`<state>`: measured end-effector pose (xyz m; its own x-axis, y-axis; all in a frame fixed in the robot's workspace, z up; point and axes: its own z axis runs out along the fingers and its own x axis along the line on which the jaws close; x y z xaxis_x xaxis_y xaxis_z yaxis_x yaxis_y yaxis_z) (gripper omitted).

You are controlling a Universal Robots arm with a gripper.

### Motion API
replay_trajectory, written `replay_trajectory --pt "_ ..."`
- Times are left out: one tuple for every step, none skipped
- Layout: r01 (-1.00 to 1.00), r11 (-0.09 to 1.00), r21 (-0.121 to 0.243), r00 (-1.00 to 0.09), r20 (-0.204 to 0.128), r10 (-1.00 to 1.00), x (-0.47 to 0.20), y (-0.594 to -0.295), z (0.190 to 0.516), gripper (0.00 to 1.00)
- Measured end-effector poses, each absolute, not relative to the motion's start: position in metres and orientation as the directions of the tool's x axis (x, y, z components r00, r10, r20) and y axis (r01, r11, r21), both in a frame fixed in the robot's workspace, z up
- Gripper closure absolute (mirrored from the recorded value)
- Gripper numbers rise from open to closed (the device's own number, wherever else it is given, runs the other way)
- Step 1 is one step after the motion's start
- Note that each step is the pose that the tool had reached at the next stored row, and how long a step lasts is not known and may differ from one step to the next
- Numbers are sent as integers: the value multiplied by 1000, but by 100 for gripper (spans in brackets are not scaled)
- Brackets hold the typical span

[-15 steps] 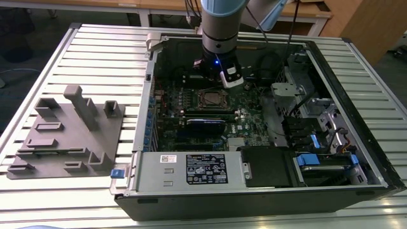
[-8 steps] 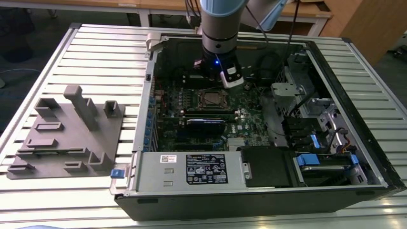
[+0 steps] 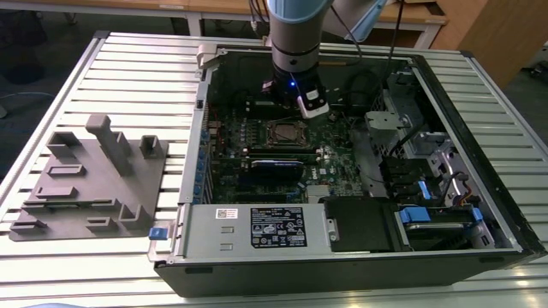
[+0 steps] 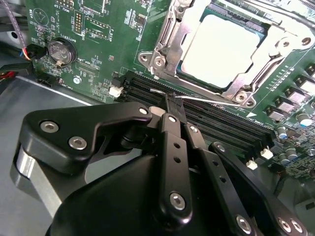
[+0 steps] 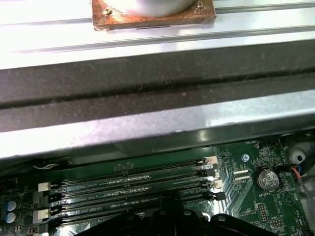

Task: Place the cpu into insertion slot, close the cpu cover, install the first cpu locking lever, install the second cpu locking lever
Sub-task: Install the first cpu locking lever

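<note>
The cpu [image 4: 221,49] lies seated in its socket. Its flat metal top glares pale silver in the second wrist view, boxed in by the cpu cover [image 4: 170,34], a stamped bright-steel frame lying down around it with screw heads at the corners.

A thin bent-wire cpu locking lever [image 4: 206,100] runs along the frame's near edge, above the long black memory slots [image 4: 221,123]. The gripper [image 4: 167,98] is matte black with silver rivets. Its fingers are drawn together and their tips meet the lever's hooked end; I cannot tell if they pinch the wire or only press it.

The green motherboard [image 4: 98,39] carries a round coin cell battery [image 4: 61,50].

In the first wrist view, the same memory slots run in ribbed rows with white latches below the case's grey sheet-metal wall, with a copper-coloured square block [image 5: 152,17] on the ribbed surface beyond.

In the exterior view, the arm [image 3: 296,38] drops into the open computer case [image 3: 197,128]. The insertion slot [image 3: 287,133] is a small silver-rimmed square just below the arm's end. The case rests on a slatted aluminium table [image 3: 128,77], with a grey moulded fixture [image 3: 86,179] at the exterior view's left.
</note>
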<state>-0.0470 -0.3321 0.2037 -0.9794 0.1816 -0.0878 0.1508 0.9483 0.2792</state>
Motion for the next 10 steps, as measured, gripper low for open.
replay_trajectory --pt "151 948 279 -979 -88 182 -47 -332 204 89" --pt "151 948 279 -979 -88 182 -47 -332 203 89" --pt "151 948 279 -979 -89 182 -47 -333 203 89" --pt "151 948 279 -979 -89 182 -47 -333 203 89" --pt "150 948 279 -979 -89 182 -47 -333 203 89" --pt "150 948 279 -979 -90 182 -47 -334 203 89" --pt "150 948 280 -979 -91 182 -47 -334 203 89" --pt "150 948 280 -979 -91 182 -47 -334 202 89" --pt "150 948 280 -979 -92 182 -47 -334 202 89" --pt "149 948 280 -979 -93 182 -47 -334 202 89"
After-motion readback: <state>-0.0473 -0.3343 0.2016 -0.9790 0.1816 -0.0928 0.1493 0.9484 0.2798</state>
